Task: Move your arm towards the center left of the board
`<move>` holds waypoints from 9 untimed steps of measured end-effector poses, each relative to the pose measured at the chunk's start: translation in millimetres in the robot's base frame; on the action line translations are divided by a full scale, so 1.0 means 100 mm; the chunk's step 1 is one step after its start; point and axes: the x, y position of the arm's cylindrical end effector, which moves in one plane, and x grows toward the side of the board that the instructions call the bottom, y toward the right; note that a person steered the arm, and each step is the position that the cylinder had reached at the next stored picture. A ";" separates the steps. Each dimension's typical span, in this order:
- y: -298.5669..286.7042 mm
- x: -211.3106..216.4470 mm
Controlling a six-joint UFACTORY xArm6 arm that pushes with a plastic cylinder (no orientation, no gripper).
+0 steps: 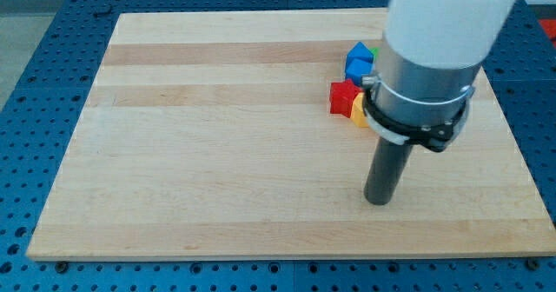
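My tip (pixel 379 202) rests on the wooden board (pixel 217 153) at the view's lower right of centre, below a cluster of blocks. The cluster sits at the view's upper right: a blue block (pixel 357 62), a red block (pixel 342 96), a yellow block (pixel 358 109) partly hidden by my arm, and a sliver of a green block (pixel 373 52) behind the blue one. The tip stands about a hundred pixels below the red and yellow blocks and does not touch them. The arm's white and grey body (pixel 434 57) hides part of the cluster.
The board lies on a blue perforated table (pixel 35 83) that surrounds it on all sides. The board's bottom edge (pixel 261 259) runs close below my tip.
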 end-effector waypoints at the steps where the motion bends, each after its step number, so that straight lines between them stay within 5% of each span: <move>1: 0.00 -0.25; 3: -0.38 -0.83; 9: -1.17 -1.36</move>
